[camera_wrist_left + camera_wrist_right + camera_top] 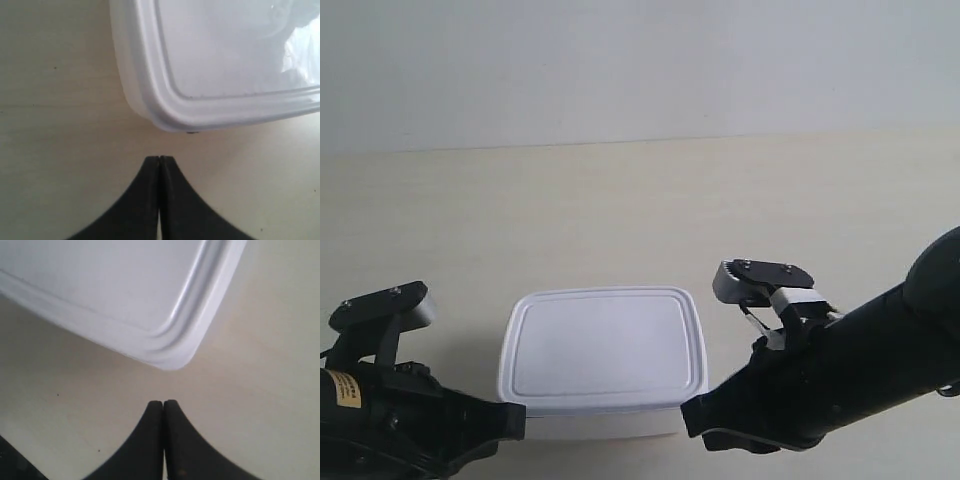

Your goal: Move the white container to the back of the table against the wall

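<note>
The white container (603, 357), a rectangular box with a rimmed lid, sits on the table (620, 210) near the front edge of the exterior view. It is well short of the wall (640, 60). The arm at the exterior view's left (410, 410) and the arm at the exterior view's right (830, 370) flank its near corners. A rounded corner of the container (165, 112) lies just ahead of my left gripper (160, 158), which is shut and empty. Another corner of the container (172, 352) shows close ahead of my right gripper (163, 402), also shut, holding nothing.
Pale wood-grain tabletop stretches from behind the container to the line where table meets wall (640, 140). A few tiny dark specks (57, 394) mark the surface. No other objects show.
</note>
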Tool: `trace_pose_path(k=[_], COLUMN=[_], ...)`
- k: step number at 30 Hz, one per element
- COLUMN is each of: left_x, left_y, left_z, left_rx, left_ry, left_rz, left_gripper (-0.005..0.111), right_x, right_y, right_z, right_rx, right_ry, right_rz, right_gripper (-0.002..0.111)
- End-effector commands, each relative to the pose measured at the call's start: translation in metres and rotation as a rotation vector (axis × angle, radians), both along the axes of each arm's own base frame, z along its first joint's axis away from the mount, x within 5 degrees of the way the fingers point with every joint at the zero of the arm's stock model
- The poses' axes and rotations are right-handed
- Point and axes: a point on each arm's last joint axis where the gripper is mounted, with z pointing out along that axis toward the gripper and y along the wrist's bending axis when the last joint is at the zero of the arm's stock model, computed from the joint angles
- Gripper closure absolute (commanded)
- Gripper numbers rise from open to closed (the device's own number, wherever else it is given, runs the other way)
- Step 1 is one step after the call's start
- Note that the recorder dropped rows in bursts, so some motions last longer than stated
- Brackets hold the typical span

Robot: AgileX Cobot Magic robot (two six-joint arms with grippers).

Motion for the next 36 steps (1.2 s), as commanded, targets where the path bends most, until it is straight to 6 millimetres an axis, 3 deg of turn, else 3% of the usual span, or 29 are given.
trace_pose_path(k=[1,16,27,32,36], left_x=[0.002,0.009,0.013,0.006,0.0], left_y=[-0.001,-0.002,-0.004,-0.009,-0.021], left_z=[-0.002,-0.013,-0.011,-0.012,-0.01], left_rx=[0.0,0.026,0.018,0.024,0.005], left_ry=[-0.016,-0.037,-0.061,0.047,0.018], left_rz=[0.008,0.025,0.033,-0.005,-0.042], left_gripper=[0.107,0.107,0.107,0.107,0.107], right_x=[0.004,0.014,0.026,0.028,0.028], right_y=[0.004,0.007,0.015,0.016,0.016], right_z=[-0.008,-0.02,-0.016,-0.015,-0.015], right_rx=[0.02,0.029,0.058,0.062,0.061], right_ry=[-0.004,-0.033,-0.056,-0.061,-0.062], right_rz=[-0.02,-0.087,-0.087,-0.087,-0.088], right_gripper=[0.108,0.108,0.108,0.108,0.108])
